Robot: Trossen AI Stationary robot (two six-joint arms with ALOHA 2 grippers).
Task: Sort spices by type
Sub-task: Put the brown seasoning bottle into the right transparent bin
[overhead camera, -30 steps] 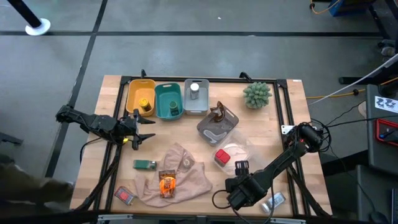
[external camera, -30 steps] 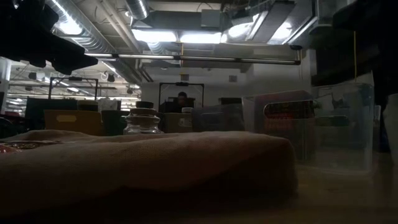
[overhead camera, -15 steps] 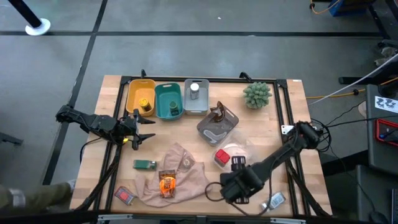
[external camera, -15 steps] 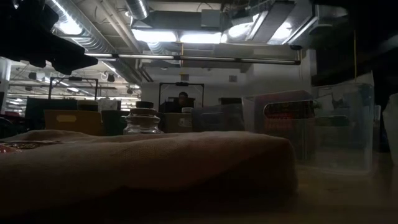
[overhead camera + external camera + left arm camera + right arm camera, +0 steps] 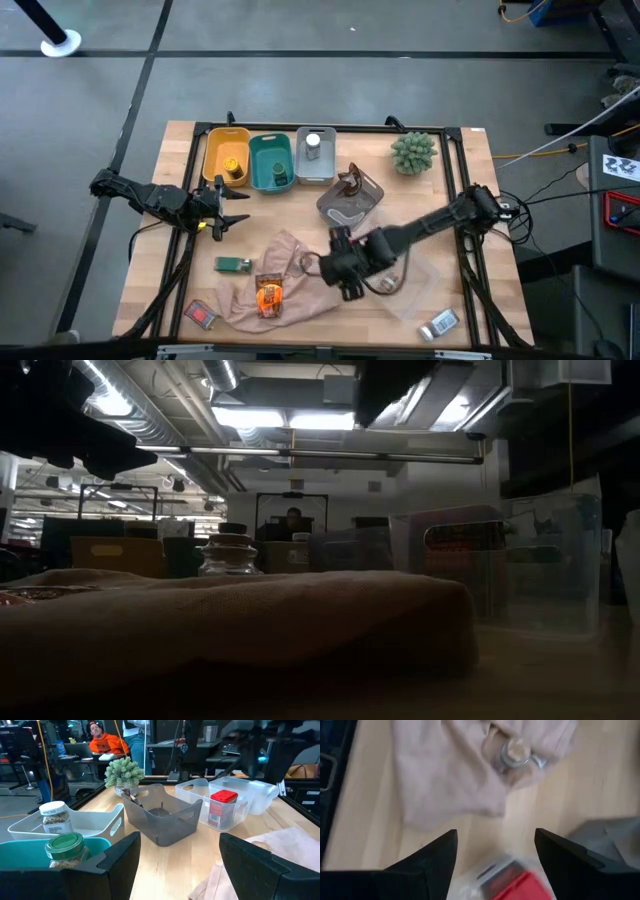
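Observation:
My right gripper (image 5: 332, 265) hangs open above the right edge of the beige cloth (image 5: 290, 285), tipped steeply down, with nothing between its fingers. Its wrist view shows a small jar (image 5: 515, 752) lying on the cloth (image 5: 445, 775), and a red-capped jar (image 5: 520, 887) below the fingers. My left gripper (image 5: 228, 212) waits open at the table's left side. An orange sachet (image 5: 268, 295) lies on the cloth. A green box (image 5: 232, 264) and a red packet (image 5: 200, 314) lie flat on the table left of it.
Along the far edge stand a yellow bin (image 5: 212, 152) with a yellow jar, a teal bin (image 5: 262, 150) with a green-lidded jar, and a white bin (image 5: 325, 168) with a white-capped jar. A dark grey bin (image 5: 362, 205), a spiky plant ball (image 5: 413, 152) and a silver item (image 5: 440, 323) are also here.
My right gripper has risen from near the table's near edge and swung toward the left and far edges. It now hangs over the cloth's right edge, tipped more steeply down. The left arm has kept still.

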